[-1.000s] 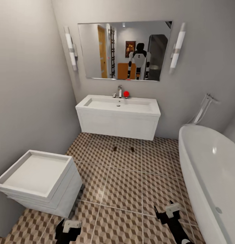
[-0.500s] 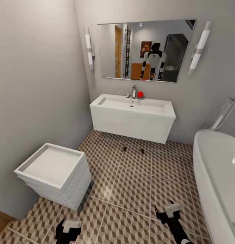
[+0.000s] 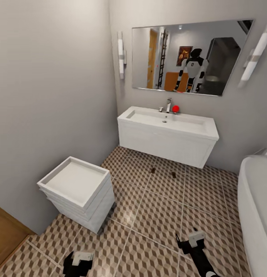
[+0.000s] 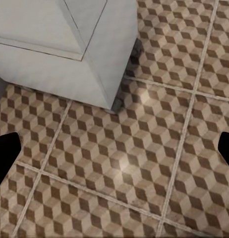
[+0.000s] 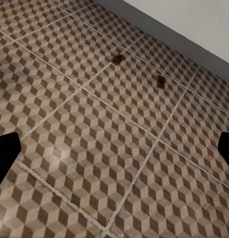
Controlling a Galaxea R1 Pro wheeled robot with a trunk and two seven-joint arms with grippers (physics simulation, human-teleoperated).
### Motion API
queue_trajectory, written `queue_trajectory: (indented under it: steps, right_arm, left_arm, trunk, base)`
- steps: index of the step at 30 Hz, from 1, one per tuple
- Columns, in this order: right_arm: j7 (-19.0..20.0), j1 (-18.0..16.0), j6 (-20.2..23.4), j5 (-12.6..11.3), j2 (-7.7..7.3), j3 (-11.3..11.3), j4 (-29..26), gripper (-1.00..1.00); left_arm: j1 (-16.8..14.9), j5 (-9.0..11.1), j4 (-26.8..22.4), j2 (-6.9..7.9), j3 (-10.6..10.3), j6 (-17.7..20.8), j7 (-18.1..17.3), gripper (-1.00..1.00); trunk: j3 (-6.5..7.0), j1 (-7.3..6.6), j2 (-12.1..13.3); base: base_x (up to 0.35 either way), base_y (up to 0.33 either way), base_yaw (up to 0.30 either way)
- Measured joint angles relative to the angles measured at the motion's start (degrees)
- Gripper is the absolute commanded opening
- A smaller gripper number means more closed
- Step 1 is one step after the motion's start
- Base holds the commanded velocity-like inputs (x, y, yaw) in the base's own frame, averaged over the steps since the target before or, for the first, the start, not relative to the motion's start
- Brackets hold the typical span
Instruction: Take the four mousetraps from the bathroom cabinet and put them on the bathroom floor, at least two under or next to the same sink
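Lying far ahead of right hand (image 3: 192, 241): two mousetraps (image 3: 153, 169).

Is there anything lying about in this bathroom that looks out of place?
Yes: two small brown mousetraps lie on the patterned bathroom floor, just in front of the wall-hung sink. A red ball-like thing also sits beside the faucet. Otherwise nothing looks spilled or broken.

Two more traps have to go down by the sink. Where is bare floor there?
Two mousetraps lie in front of the sink. The floor is bare between them and the toilet, and toward the bathtub. Tightest between toilet and wall.
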Motion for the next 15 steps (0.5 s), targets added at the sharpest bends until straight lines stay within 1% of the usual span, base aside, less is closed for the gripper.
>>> queue_trajectory:
  steps: [15]
  right_arm:
    - [-0.01,0.00,0.00,0.00,0.00,0.00,0.00,1.00]
  left_arm:
    - [0.00,0.00,0.00,-0.05,0.00,0.16,-0.01,1.00]
  trunk:
    - [0.00,0.00,0.00]
  base:
    - [0.000,0.000,0.255]
